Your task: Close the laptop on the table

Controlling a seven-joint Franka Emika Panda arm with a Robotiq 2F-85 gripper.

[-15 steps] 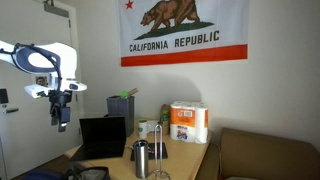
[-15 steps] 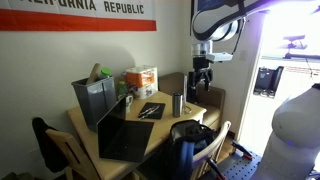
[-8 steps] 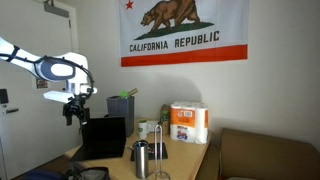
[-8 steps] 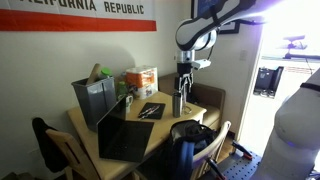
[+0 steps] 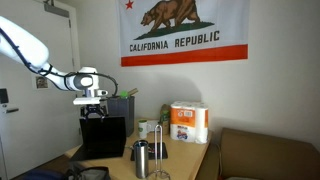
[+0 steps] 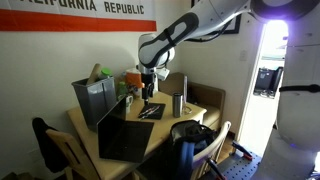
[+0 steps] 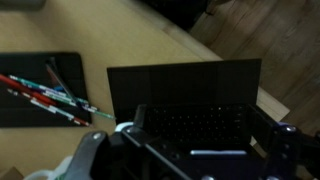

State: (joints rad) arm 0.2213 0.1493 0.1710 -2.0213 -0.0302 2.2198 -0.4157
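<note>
One open laptop (image 5: 103,138) on the table (image 5: 192,154), tool (image 5: 93,111) just above its screen's top edge, released, gripping nothing

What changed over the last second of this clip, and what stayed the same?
The arm swung sideways across the table toward the laptop, so the gripper now hangs just above the top edge of its screen. It has taken hold of nothing. The laptop stays open, and the bin, paper towels and flask have not moved.
</note>
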